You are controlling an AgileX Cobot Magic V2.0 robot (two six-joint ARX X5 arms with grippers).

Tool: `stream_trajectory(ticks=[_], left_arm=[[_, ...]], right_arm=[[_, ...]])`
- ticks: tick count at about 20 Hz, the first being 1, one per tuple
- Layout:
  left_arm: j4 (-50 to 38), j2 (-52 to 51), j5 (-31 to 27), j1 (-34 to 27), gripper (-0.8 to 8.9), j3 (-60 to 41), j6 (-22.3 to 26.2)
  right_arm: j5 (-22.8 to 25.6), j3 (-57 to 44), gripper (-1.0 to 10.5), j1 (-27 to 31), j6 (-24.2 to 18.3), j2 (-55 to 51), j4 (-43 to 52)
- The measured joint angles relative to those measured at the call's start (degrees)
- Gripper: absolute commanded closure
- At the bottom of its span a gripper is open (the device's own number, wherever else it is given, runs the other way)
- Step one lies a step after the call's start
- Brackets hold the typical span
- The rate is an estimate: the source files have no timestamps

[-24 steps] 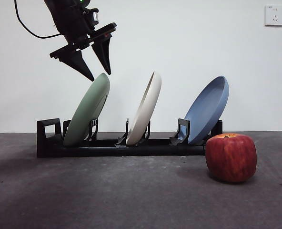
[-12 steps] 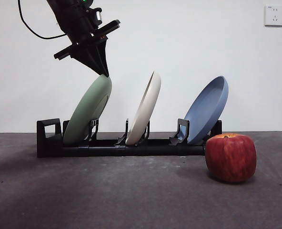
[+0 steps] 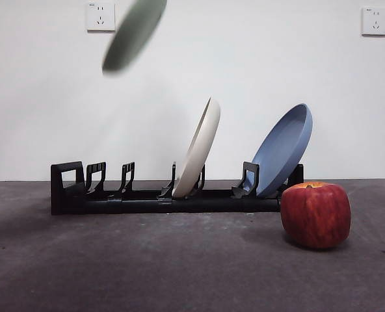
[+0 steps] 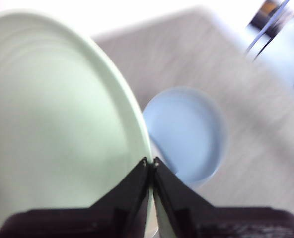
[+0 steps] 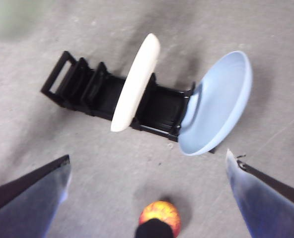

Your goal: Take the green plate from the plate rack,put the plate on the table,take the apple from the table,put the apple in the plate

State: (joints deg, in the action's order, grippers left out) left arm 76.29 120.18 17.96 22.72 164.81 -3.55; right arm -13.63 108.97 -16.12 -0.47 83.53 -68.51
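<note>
Green plate [image 4: 62, 124]: clamped at its rim in left gripper [image 4: 151, 162], tilted, high above rack [image 3: 166, 195], desk [image 3: 179, 273] straight below; right gripper [image 5: 147, 163] spread wide above apple [image 5: 159, 214].

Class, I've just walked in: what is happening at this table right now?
The left tool is shut on the green plate's rim and holds it high above the rack. The white plate and blue plate stand in the rack. The apple sits on the table, with the open right tool above it.
</note>
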Motion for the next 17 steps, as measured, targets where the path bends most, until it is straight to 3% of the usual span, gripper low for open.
stream_trajectory(ticks=[6,10,14,17], left_arm=[[-0.02,-9.44,-0.52,8.83,8.22,3.61,2.69],[-0.02,-14.78,-10.14,19.37,8.22,0.50,5.73],[-0.02,-24.33,-25.42,29.24,8.22,-16.94,7.69],[-0.02,-33.27,-32.48,35.17,8.22,-36.13,6.75]], right_arm=[[0.79,0.00,2.9,0.00,0.02,0.02,0.85],[1.25,0.00,2.9,0.00,0.02,0.02,0.85],[2.12,0.00,2.9,0.00,0.02,0.02,0.85],[3.21,0.00,2.9,0.02,0.02,0.02,0.85]])
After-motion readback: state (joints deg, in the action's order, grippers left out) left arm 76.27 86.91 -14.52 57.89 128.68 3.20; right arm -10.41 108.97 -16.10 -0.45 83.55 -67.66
